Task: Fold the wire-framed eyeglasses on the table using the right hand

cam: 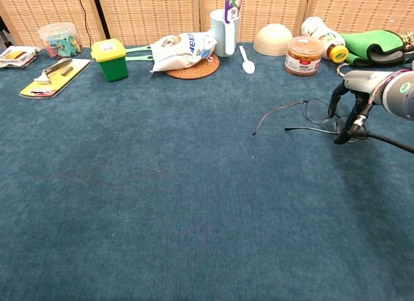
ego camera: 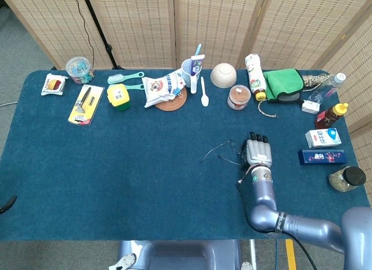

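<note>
The right hand [ego camera: 258, 151] sits palm-down over the right half of the desk [ego camera: 116, 183], fingers pointing toward the far edge and bent downward at the tips. In the chest view the right hand [cam: 352, 110] comes in from the right edge, dark fingers [cam: 343, 129] reaching down to the cloth at the lens end of the eyeglasses [cam: 304, 116]. The fingers touch or straddle the frame there, but whether they truly grip it I cannot tell; nothing is lifted.

The eyeglasses [ego camera: 228, 154] lie on the blue cloth just left of the hand, still unfolded: both thin wire temples stretch out leftward from the lenses, one arching toward the far side, the other running nearly straight.

Of the left hand only a dark fingertip shows, at the left edge of the head view.

Along the far edge of the desk runs a row of things, well apart from the hand: an orange-lidded jar [ego camera: 239, 97], an upturned bowl [ego camera: 223, 75], a white spoon [ego camera: 204, 93], a cup [ego camera: 188, 71] with a toothbrush, a snack bag [ego camera: 164, 87] on a woven coaster, a yellow-and-green box [ego camera: 118, 97], and a green cloth [ego camera: 283, 85]. To the right of the hand lie a small milk carton [ego camera: 323, 137] and a blue box [ego camera: 322, 157].
</note>
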Controlling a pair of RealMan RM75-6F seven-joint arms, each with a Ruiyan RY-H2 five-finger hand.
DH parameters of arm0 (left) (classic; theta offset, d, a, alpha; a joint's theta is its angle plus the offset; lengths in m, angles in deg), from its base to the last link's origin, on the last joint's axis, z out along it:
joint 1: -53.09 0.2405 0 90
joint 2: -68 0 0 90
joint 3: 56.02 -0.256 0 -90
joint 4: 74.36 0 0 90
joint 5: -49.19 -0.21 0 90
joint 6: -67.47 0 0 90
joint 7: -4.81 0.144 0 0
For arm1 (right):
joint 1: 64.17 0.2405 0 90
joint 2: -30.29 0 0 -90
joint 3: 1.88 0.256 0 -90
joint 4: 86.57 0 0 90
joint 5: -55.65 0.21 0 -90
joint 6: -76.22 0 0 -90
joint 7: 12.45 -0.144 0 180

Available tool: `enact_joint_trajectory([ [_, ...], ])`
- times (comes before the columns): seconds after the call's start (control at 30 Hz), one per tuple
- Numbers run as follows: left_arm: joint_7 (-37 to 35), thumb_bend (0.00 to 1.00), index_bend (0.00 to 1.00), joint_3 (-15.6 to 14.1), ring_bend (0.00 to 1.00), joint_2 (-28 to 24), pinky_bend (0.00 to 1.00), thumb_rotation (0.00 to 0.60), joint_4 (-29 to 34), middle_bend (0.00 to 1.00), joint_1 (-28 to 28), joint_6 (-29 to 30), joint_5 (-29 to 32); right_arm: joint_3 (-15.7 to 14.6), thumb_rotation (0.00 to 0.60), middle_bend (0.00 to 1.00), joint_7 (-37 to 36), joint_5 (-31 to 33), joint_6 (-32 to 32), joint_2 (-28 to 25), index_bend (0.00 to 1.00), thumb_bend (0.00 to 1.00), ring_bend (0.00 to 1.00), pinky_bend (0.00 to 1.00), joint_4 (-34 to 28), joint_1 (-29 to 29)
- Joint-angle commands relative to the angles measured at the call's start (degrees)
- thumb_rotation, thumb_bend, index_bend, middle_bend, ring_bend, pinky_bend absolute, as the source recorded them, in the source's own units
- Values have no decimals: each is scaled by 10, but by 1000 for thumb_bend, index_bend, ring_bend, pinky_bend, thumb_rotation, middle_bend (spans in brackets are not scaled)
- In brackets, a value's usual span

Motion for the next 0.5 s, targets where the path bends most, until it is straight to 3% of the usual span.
enact_joint_trajectory([
  [0.03,-1,190,162,0,30,0,0,485,0,38,0,0,0,2,600,74,4,2,-1,3,403,173,0,0,3,0],
  [0.23,-2,191,162,0,29,-1,0,484,-1,38,2,1,2,7,600,96,12,6,-7,9,445,288,0,0,19,-1],
  [0.5,-3,190,162,-1,26,-2,0,486,-2,38,3,-1,2,15,600,128,20,11,-20,13,496,344,0,0,38,-1],
])
